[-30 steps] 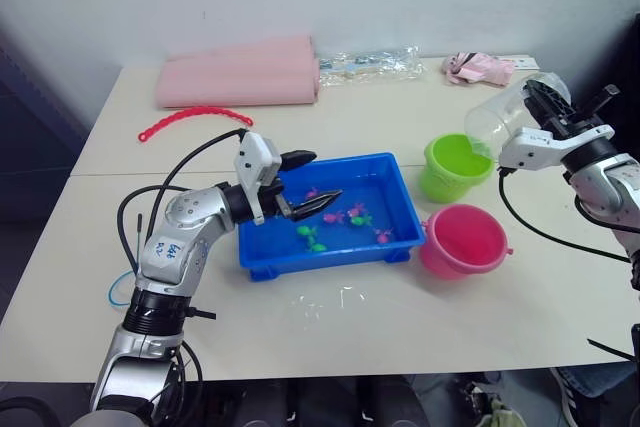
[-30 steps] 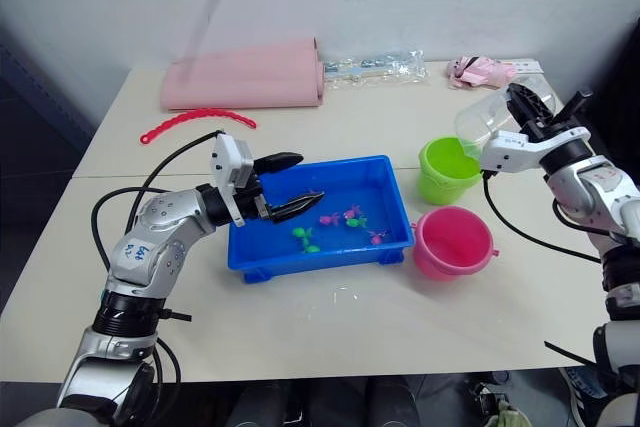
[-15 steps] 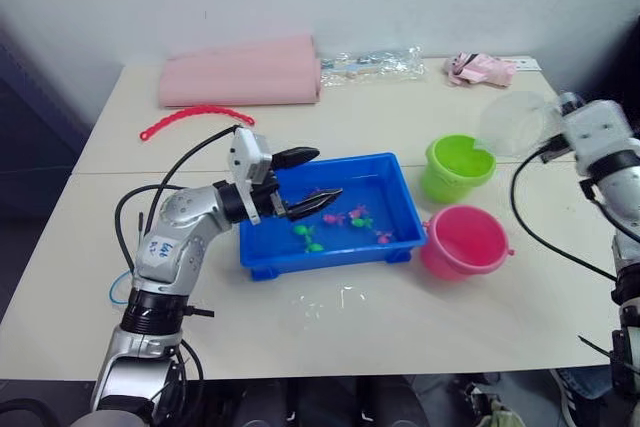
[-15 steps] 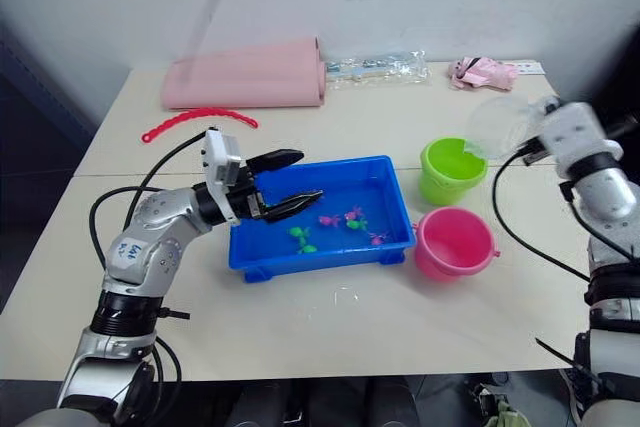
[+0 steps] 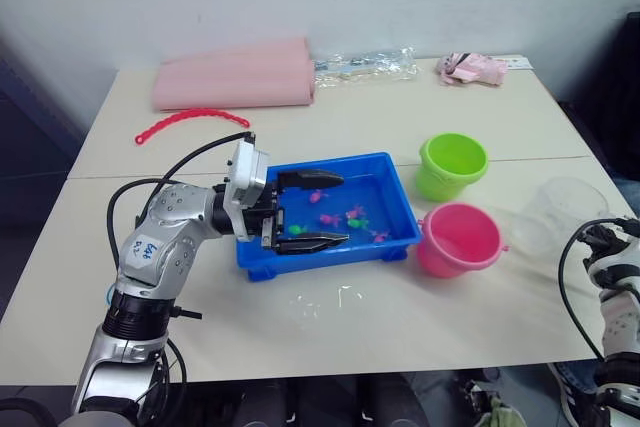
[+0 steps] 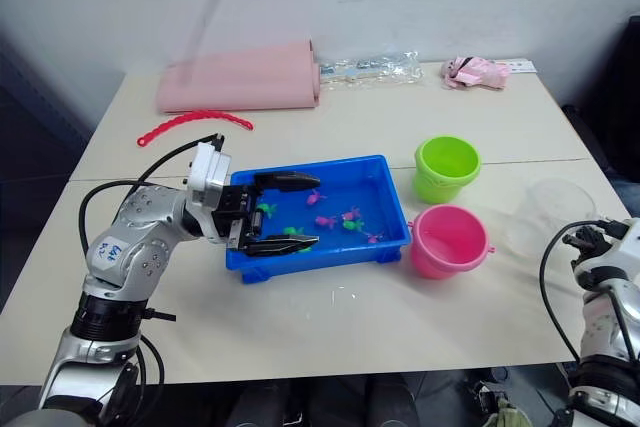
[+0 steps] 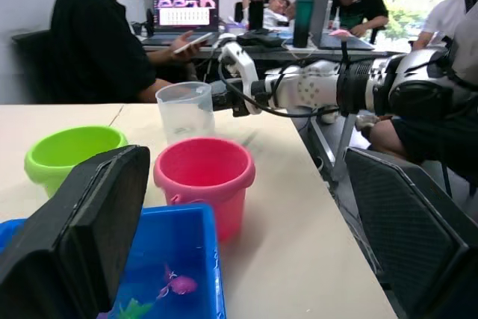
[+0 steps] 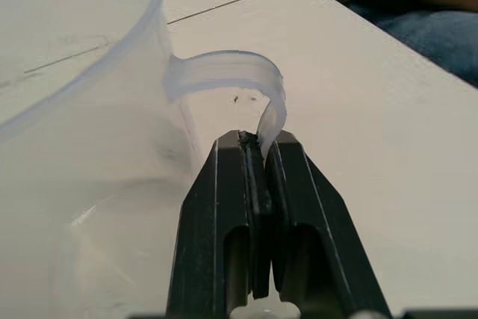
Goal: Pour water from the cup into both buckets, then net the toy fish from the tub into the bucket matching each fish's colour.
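Observation:
The blue tub [image 5: 330,257] sits mid-table with several tiny pink and green toy fish [image 5: 352,215] in it. My left gripper [image 5: 342,209] hangs open over the tub's left half, one finger near each long wall, nothing between them. To the right stand the lime green bucket [image 5: 452,165] and the hot pink bucket [image 5: 458,239], the green one farther back. The clear cup [image 5: 558,215] stands upright on the table right of the pink bucket. My right gripper [image 8: 258,140] is shut on the cup's small side handle [image 8: 246,84].
At the table's far side lie a folded pink cloth [image 5: 232,82], a red beaded strip [image 5: 190,119], a clear plastic bag [image 5: 365,67] and a small pink item [image 5: 470,67]. The table's right edge runs just beyond the cup. People sit at desks [image 7: 112,35] past it.
My right arm has carried the cup from above the green bucket down to the table's right front, now upright. My left gripper has turned and risen a little over the tub.

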`<state>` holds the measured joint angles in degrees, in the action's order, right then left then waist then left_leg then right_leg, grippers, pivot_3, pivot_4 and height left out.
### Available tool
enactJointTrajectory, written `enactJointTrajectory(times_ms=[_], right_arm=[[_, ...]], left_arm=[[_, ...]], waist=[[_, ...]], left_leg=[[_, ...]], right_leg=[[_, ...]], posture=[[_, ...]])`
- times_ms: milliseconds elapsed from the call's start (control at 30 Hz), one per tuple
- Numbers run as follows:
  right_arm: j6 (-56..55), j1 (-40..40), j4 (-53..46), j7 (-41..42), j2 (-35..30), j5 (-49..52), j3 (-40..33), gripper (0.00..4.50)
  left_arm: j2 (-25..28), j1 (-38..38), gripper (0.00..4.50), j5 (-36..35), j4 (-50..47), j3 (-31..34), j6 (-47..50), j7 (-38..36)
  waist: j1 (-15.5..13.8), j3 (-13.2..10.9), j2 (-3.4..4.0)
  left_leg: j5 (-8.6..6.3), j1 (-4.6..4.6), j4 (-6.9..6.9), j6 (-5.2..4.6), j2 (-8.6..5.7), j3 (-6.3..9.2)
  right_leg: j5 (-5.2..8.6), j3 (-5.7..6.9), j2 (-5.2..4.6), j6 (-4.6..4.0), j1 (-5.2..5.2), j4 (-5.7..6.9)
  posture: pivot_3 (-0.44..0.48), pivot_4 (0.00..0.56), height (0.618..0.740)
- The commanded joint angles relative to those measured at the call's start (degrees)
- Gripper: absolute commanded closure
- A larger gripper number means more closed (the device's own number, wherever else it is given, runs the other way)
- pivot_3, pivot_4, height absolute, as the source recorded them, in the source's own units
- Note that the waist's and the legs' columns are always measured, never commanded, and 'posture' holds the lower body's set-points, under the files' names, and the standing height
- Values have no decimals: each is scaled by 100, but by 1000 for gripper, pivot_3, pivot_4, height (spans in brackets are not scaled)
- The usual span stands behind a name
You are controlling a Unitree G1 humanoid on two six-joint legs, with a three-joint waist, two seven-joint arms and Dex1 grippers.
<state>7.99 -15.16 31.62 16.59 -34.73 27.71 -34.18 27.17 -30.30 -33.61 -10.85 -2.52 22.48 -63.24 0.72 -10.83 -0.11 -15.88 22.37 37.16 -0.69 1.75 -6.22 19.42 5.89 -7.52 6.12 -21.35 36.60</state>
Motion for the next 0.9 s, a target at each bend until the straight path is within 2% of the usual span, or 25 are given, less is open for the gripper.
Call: enactJointTrajectory(times_ms=[33, 100, 167, 200, 300, 400, 433, 467, 600, 733, 800, 900], right_arm=[[-749, -138, 271, -61, 175, -179, -50, 4475], [-930, -183, 450, -27, 227, -223, -29, 4475], [-1046, -106, 476, 86, 280, -226, -17, 3735], [-1077, -69, 479, 133, 290, -231, -6, 3541], [-1133, 272, 266, 155, 274, -294, -55, 2200], [-1015, 874, -322, 285, 255, -220, -157, 649], [-904, 1153, -609, 352, 270, -113, -235, 292], [-782, 1424, -886, 421, 283, -10, -310, 125], [-574, 2590, -2295, 1074, 300, 593, -720, 125], [-456, 3205, -3756, 2097, -133, 1213, -1003, 125], [-147, 3240, -4176, 2341, -479, 1368, -989, 125], [69, 3213, -4615, 2663, -955, 1282, -842, 125]], left_arm=[[-2, 88, 0, -131, -213, 31, 83, 60], [6, 81, 0, -126, -192, 39, 87, 53], [30, 80, 0, -117, -158, 66, 81, 44], [39, 80, 0, -115, -149, 76, 80, 43], [96, 138, 0, -105, -149, 126, 78, 42], [174, 276, 0, -131, -199, 223, 86, 74], [208, 346, 0, -139, -235, 271, 89, 97], [239, 418, 0, -138, -271, 317, 88, 122], [467, 864, 0, -81, -367, 646, 13, 253], [579, 1414, 0, 703, 70, 1404, -1015, 1015], [587, 1778, 0, 635, 132, 1963, -1071, 1364], [490, 2261, 0, -16, -151, 2888, -600, 1954]], waist=[[53, 0, -1], [72, 0, -1], [75, 0, -1], [75, 0, -1], [48, 0, -1], [20, 0, -1], [19, 0, -1], [17, 0, -1], [-32, 0, 2], [40, 1, 4], [97, 0, 1], [83, -2, -28]], left_leg=[[0, -3, 1, 0, 1, 1], [1, -2, 0, 1, 2, 4], [1, -1, -3, 1, 2, 3], [1, -1, -3, 1, 1, 3], [1, 0, -3, 1, 1, 5], [0, 2, -6, 0, 0, 4], [0, 1, -7, 0, 1, 4], [0, 1, -7, 0, 1, 4], [-4, 0, -13, 2, 4, 7], [-40, -10, -12, -28, 9, -4], [-47, -18, -11, -38, 11, -13], [-52, -17, -11, -31, 35, -13]], right_leg=[[0, -1, 1, 0, 1, 4], [0, 0, 1, 0, 1, 4], [0, -1, 1, 0, 0, 1], [0, -1, 0, 0, 0, 0], [0, 0, 0, 0, 0, -2], [0, -1, -2, 0, 0, -7], [0, -1, -2, 0, 0, -9], [0, -1, -2, 0, 0, -8], [1, -9, -2, -1, -1, -10], [-1, -13, -2, 0, 1, -8], [-10, -17, -8, -1, 2, -7], [-14, -17, -15, -7, 1, -16]], posture=[[0, 150, 740], [0, 150, 740], [0, 150, 740], [0, 150, 740], [0, 150, 740], [0, 150, 740], [0, 150, 740], [0, 150, 740], [0, 150, 740], [0, 150, 740], [0, 150, 740], [0, 150, 740]])
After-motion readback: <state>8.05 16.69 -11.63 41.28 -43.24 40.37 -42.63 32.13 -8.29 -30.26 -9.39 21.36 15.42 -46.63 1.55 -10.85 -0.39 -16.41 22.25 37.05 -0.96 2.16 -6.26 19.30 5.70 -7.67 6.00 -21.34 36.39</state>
